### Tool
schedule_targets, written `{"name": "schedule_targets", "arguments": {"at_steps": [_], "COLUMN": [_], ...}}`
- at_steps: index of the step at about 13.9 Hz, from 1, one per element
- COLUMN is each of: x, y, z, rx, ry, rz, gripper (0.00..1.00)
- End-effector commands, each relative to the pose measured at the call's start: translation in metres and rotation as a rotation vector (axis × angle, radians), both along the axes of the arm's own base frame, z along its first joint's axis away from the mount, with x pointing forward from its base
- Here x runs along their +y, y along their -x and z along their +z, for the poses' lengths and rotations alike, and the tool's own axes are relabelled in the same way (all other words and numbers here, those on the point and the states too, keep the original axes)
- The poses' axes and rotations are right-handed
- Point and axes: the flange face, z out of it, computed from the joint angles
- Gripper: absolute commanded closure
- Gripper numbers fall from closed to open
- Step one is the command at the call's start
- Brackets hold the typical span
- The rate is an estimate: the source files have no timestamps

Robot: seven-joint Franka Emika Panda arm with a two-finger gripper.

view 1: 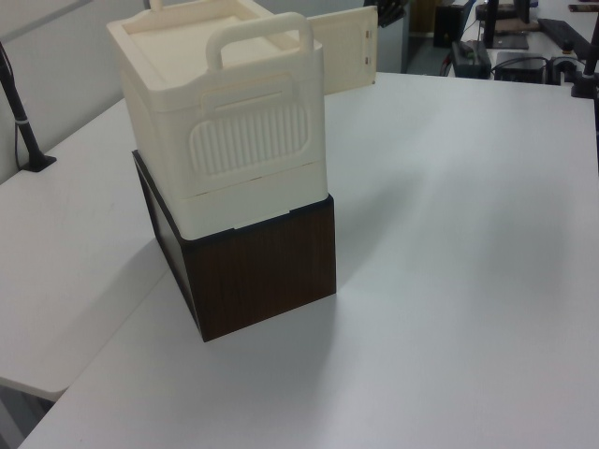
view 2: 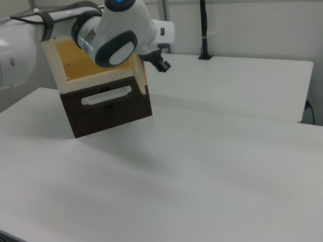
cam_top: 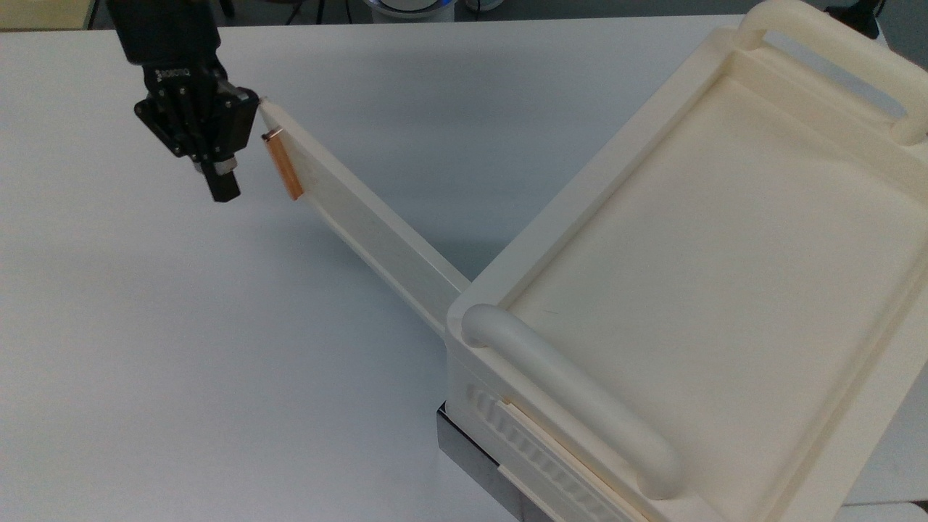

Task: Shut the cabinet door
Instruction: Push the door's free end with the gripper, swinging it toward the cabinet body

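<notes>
hand (cam_top: 223, 187): your fingers look pressed together, I think; it's right against the door's free end
cabinet door (cam_top: 362, 225): swung wide open from the cabinet (cam_top: 710, 275), over the tabletop (cam_top: 181, 348)

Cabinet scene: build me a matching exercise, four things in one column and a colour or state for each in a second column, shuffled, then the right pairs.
Things:
1. cabinet door
2. bar handle
3. tool
4. cabinet base

Colour or state:
A. dark brown, under the cream box
B. copper-orange, near the door's free end
C. black, beside the door's free end
D. swung open, sticking out from the cabinet

Pairs: 1-D, 2-B, 3-C, 4-A
</notes>
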Motion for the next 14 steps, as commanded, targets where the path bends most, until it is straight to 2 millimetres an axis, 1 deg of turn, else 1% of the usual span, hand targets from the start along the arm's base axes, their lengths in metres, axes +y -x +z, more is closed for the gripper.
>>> {"name": "schedule_targets", "arguments": {"at_steps": [1,4,5,6,8,12,14], "x": [0.020,0.034,0.048,0.066,0.085,0.116,0.141], "y": [0.039,0.052,0.051,0.048,0.044,0.041,0.040], "z": [0.012,0.015,0.014,0.012,0.011,0.013,0.011], "rx": [0.116,0.188,0.198,0.199,0.194,0.189,0.188], "ry": [-0.011,-0.020,-0.020,-0.022,-0.022,-0.022,-0.038], "rz": [0.175,0.284,0.315,0.344,0.370,0.422,0.461], "gripper": [1.00,1.00,1.00,1.00,1.00,1.00,1.00]}}
